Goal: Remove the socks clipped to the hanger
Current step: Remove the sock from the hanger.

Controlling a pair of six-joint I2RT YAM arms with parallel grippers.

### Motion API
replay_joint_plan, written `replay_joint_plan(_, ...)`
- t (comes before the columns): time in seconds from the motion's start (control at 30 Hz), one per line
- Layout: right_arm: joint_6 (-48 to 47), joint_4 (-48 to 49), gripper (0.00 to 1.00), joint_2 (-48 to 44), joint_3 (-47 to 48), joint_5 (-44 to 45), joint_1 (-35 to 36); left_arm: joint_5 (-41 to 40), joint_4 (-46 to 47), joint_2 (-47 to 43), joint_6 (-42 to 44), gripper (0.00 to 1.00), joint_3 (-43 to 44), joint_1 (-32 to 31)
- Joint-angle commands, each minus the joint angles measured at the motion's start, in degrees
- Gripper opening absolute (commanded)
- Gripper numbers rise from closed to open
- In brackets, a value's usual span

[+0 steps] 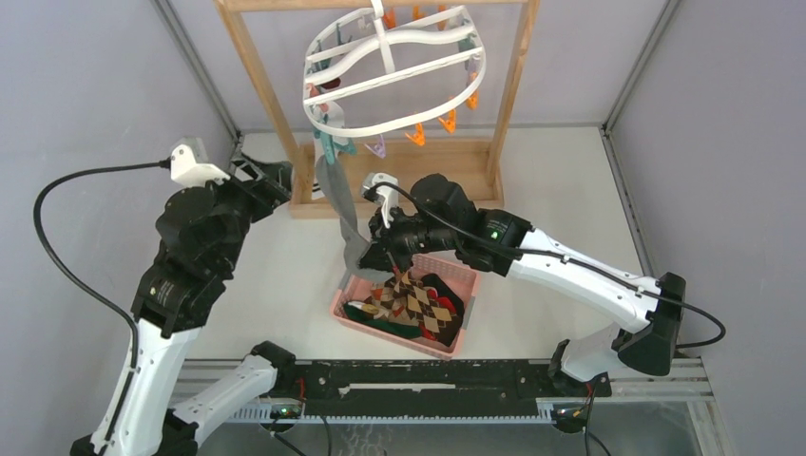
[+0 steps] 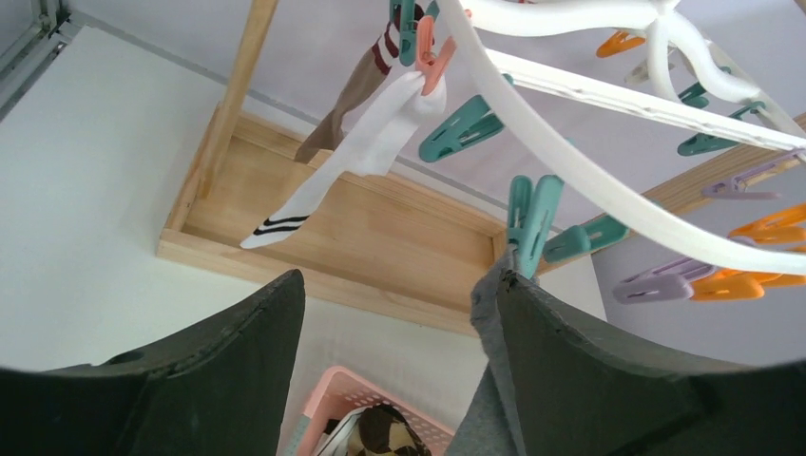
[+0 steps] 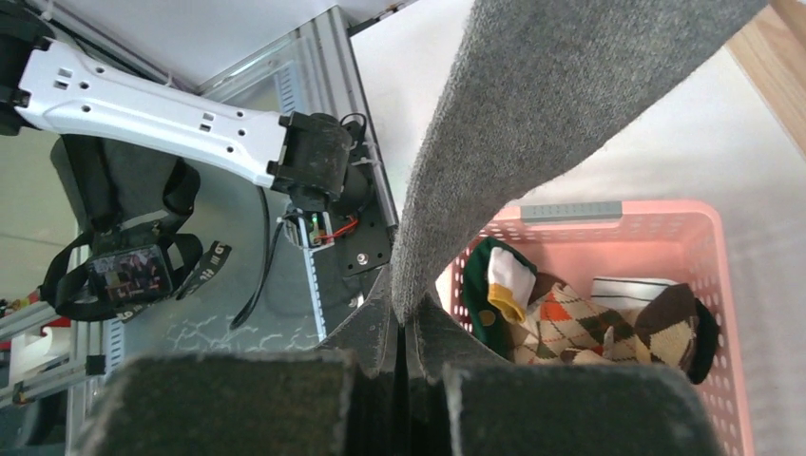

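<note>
The right gripper [image 3: 404, 328] is clamped tight on the toe of the grey sock [image 3: 532, 123], pulling it taut above the pink basket [image 3: 665, 214], while the left gripper [image 2: 390, 285] hangs wide open and empty just under the teal clip [image 2: 530, 218] that pins the sock to the hanger [image 2: 618, 195], presumably to free it.

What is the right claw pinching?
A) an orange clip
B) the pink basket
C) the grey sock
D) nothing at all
C: the right claw is shut tight on the bottom end of the grey sock, which stretches up and away from it.
</note>
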Motion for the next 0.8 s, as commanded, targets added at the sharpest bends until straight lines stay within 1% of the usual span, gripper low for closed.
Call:
replay_joint_plan(0.0, 0.4, 3.0, 0.0, -1.2, 2.0, -4.1, 0.8, 3.3, 4.0, -1.5, -0.4, 0.78, -3.8, 1.4)
replay_joint_plan(0.13, 0.9, 1.7, 0.0, -2.1, 0.8, -4.4, 1.2, 7.2, 10.1, -1.2, -0.3, 0.77, -6.0, 2.3)
replay_joint_plan(0.23, 1.3, 1.5, 0.0, -4.2, -1.4, -3.0, 0.6, 8.6, 10.4, 0.5, -0.2, 0.76, -4.8, 2.7)
replay_joint_plan(0.33, 3.0, 1.9, 0.0, -7.5, -3.9, -2.7, -2.0, 9.2, 10.7, 1.0, -0.1, 0.75, -4.3, 2.9)
replay_joint_plan(0.57, 6.0, 3.7, 0.0, -13.3, -8.9, -5.7, -15.1, 9.9, 10.7, 0.8, -0.3, 0.73, -4.3, 2.9)
replay_joint_plan(0.77, 7.2, 5.3, 0.0, -13.9, -9.6, -10.6, -27.1, 10.1, 9.8, 0.4, -0.4, 0.73, -4.0, 2.9)
